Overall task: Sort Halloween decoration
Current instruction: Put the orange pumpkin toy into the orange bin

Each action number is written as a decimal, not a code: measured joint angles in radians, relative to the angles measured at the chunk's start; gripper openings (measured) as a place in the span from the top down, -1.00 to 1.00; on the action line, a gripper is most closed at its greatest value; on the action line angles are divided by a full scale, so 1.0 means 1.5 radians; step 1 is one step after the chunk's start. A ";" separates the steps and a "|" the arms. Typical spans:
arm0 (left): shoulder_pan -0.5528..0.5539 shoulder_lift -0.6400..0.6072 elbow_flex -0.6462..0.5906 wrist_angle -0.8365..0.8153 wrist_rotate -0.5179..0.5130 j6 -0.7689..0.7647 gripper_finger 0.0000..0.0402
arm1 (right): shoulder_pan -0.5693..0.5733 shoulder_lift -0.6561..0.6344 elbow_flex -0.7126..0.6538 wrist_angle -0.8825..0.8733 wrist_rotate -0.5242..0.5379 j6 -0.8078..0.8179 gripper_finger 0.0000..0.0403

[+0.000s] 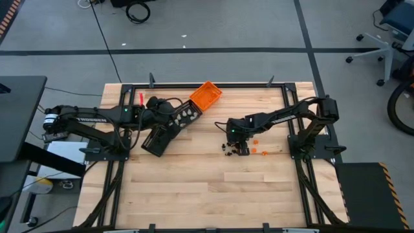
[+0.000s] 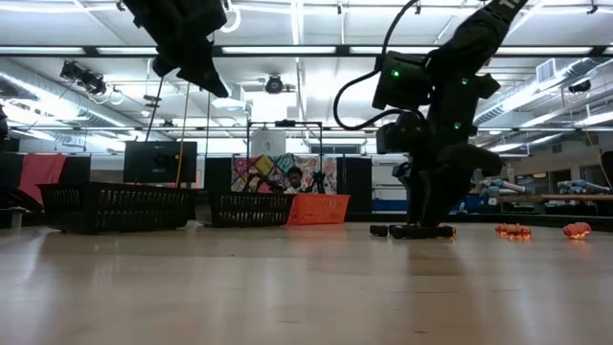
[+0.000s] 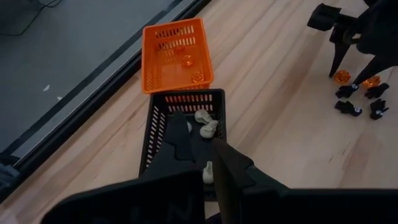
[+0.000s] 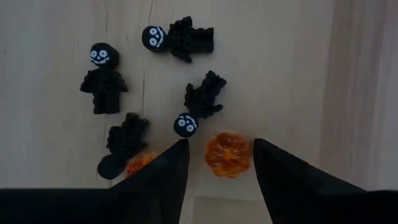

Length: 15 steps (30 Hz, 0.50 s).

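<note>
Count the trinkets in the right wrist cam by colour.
black skeleton figures: 4
orange pumpkins: 2 (one only partly visible)
Total: 6

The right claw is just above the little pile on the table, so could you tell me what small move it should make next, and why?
Probably lower and close on the orange pumpkin. The right claw is open with that trinket between its fingertips, the black skeletons lying just beyond. The left claw, shut, hovers over the black tray.
</note>
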 joint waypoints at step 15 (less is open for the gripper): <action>0.000 0.000 0.000 -0.013 0.000 0.003 1.00 | 0.000 0.003 -0.007 0.028 -0.028 0.019 0.54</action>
